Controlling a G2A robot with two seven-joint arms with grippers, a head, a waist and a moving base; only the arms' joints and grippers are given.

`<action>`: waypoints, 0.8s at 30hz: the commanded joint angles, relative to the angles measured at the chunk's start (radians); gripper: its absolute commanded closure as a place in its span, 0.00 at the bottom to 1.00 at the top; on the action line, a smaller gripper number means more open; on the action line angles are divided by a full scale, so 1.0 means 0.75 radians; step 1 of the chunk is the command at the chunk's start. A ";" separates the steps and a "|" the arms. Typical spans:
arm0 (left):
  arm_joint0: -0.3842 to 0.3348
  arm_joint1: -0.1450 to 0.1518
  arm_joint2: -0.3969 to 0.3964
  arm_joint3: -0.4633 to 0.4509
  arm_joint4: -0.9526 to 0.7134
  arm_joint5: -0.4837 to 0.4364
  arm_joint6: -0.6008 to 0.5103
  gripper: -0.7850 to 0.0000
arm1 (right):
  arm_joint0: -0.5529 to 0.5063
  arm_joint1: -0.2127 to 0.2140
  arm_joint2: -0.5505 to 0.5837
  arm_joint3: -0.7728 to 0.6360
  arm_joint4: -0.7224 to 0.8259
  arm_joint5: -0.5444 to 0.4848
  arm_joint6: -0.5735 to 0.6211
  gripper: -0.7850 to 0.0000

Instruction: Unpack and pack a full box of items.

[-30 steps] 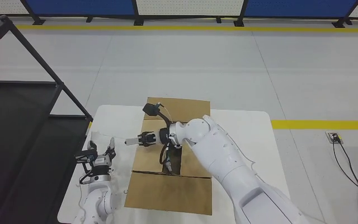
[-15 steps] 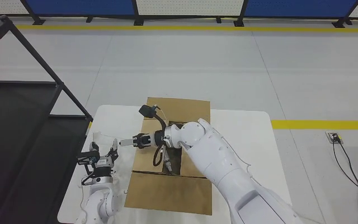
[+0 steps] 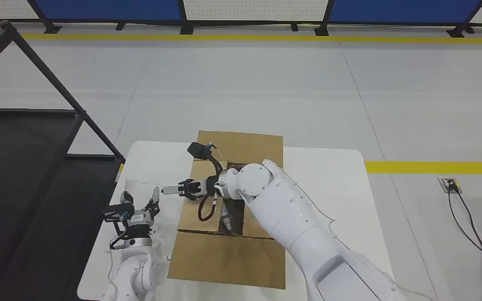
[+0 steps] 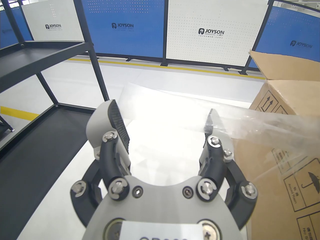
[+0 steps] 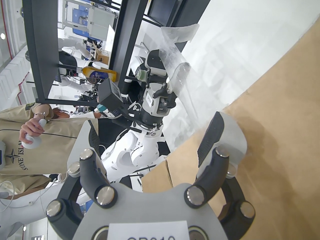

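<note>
An open cardboard box stands mid-table, its flaps spread. A clear plastic sheet lies on the white table left of the box. My right gripper hangs open over the box's left edge, pointing left at the sheet. In the right wrist view its fingers frame the plastic and the box wall, with nothing between them. My left gripper is open near the table's front left. The left wrist view has the plastic just ahead of its fingertips, brushing one finger, and the box beside it.
A black metal rack stands close by the table's left side, its shelves beside my left gripper. A small white item lies in the box's opening. Bare table stretches right of the box.
My right gripper has edged left past the box's rim toward the plastic sheet, and its arm has swung left. My left gripper has drawn slightly back toward the table's front edge.
</note>
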 commanded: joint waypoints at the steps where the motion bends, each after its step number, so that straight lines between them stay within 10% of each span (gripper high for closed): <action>1: 0.003 -0.001 -0.005 -0.005 -0.003 -0.003 -0.001 0.09 | 0.001 -0.002 -0.003 0.002 -0.007 0.021 0.001 0.00; 24: 0.060 0.002 -0.081 -0.041 -0.005 -0.041 -0.035 0.00 | 0.008 -0.008 0.005 0.012 -0.022 0.074 -0.009 0.00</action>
